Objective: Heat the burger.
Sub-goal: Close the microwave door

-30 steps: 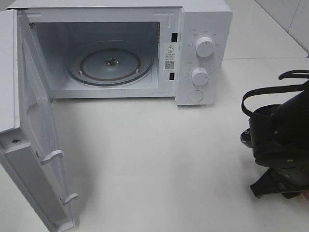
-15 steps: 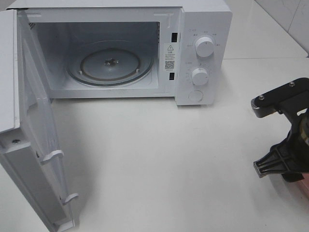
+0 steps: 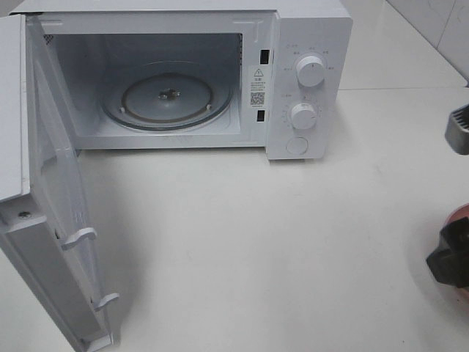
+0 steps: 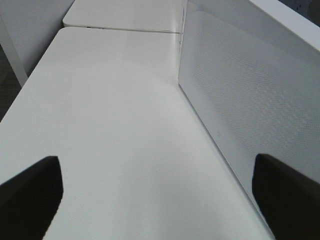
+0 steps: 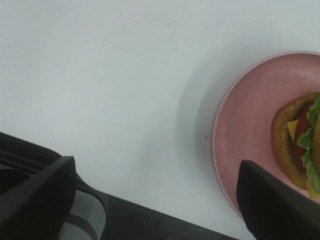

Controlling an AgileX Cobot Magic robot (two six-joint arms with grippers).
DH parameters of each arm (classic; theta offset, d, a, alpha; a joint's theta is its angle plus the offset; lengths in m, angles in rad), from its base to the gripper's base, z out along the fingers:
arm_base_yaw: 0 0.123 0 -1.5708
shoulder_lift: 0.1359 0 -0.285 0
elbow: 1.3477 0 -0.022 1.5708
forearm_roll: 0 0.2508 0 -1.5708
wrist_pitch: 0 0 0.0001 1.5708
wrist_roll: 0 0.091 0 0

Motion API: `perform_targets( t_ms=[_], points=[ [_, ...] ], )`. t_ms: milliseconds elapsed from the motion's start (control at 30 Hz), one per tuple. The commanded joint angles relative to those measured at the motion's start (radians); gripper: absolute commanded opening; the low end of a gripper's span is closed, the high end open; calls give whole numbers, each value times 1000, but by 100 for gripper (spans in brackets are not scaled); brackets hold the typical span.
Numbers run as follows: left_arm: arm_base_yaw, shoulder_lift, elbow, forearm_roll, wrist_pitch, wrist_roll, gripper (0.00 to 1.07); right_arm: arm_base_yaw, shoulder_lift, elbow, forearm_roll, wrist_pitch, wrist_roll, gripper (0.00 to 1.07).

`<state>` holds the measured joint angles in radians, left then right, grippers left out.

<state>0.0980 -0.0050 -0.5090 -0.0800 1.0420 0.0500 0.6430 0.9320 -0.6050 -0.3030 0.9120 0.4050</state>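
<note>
White microwave (image 3: 183, 77) at 12 o'clock on the bench (image 3: 249, 249), door (image 3: 51, 213) swung wide at 9 o'clock, glass turntable (image 3: 167, 95) bare, burger (image 5: 300, 145) on pink plate (image 5: 245, 140) at bench's 3 o'clock edge, right fingers (image 5: 35, 192) apart above plate rim, left fingers (image 4: 30, 192) apart beside the microwave door

The light is bright and even, and the white counter (image 3: 256, 242) is almost washed out. The microwave (image 3: 308, 81) cavity is dimmer and throws a soft shadow in front. In the right wrist view the pink plate (image 5: 245, 135) has a faint shadow beside it, and the dark tool fingers (image 5: 35, 195) are blurred.
</note>
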Motion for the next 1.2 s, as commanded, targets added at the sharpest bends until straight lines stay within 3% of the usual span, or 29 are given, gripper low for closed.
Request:
perform_targets(
  t_ms=[33,200,567,633,700,867,900,1200],
  points=[
    [2,-20,4,-1,-4,-4,98,-2,-57,-4,31,41,-40,81],
    [2,-20,4,-1,-4,-4,98,-2,-221,-4,53,126,-40,79],
    [2,-20,4,-1,-4,-4,98,-32,-412,-4,52,193,-47,78],
    [2,-20,4,-1,-4,-4,98,-74,-443,-4,53,190,-71,77],
    [2,-20,4,-1,-4,-4,98,-193,-519,11,81,162,-153,76],
    [2,-20,4,-1,-4,-4,98,-298,-600,47,144,113,-206,76],
    [2,-20,4,-1,-4,-4,98,-354,-646,62,155,101,-227,76],
    [2,-20,4,-1,-4,-4,98,-499,-803,94,147,87,-249,76]
  ],
)
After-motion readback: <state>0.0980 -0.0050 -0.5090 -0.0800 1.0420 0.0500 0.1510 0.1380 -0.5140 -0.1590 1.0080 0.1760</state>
